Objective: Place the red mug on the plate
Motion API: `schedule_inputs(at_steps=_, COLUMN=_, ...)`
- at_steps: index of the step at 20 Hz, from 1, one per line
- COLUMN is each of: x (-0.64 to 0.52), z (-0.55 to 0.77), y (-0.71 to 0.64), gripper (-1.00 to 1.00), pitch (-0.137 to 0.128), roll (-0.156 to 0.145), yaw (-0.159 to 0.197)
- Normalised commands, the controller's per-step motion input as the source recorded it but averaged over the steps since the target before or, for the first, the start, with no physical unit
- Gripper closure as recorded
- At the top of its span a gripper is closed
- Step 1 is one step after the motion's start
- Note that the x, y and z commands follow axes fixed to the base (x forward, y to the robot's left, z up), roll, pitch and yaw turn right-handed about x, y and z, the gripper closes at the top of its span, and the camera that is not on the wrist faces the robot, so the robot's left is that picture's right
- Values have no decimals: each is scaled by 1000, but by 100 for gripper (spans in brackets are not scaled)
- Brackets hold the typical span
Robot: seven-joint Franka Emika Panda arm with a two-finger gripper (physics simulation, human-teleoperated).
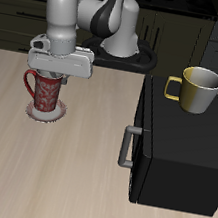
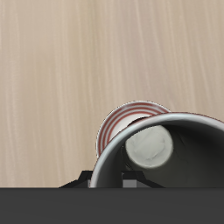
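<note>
The bench (image 1: 80, 167) carries a big black box-like appliance (image 1: 181, 144) at the right of the exterior frame, with a yellow mug (image 1: 196, 89) on top, well apart from the work. At the left of that frame the arm hangs over the red mug (image 1: 46, 92), which looks seated on the plate (image 1: 45, 113), or just above it; I cannot tell which. The wrist view shows the mug's rim overlapping the striped plate rim (image 2: 112, 127), but the mug's base is over about the middle of the plate. The tool (image 1: 55, 71) sits at the mug's rim, apparently gripping it, its fingertips showing on either side of the mug's wall. The risk I see: if it lets go while the mug is still above the plate, the mug could tip over; a crooked lift-away could drag it by the handle (image 1: 29, 81).
</note>
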Motion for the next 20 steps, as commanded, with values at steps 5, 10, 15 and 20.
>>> schedule_inputs(at_steps=5, x=33, z=-94, y=8, gripper=100, pitch=19, roll=-6, yaw=-2)
schedule_inputs(at_steps=10, x=14, z=-171, y=-111, gripper=-100, pitch=55, roll=-43, yaw=-38)
schedule_inputs(at_steps=15, x=-10, z=-27, y=0, gripper=-100, pitch=-2, roll=-2, yaw=-8)
schedule_inputs(at_steps=20, x=-28, z=-9, y=58, gripper=-100, pitch=0, roll=11, yaw=-3)
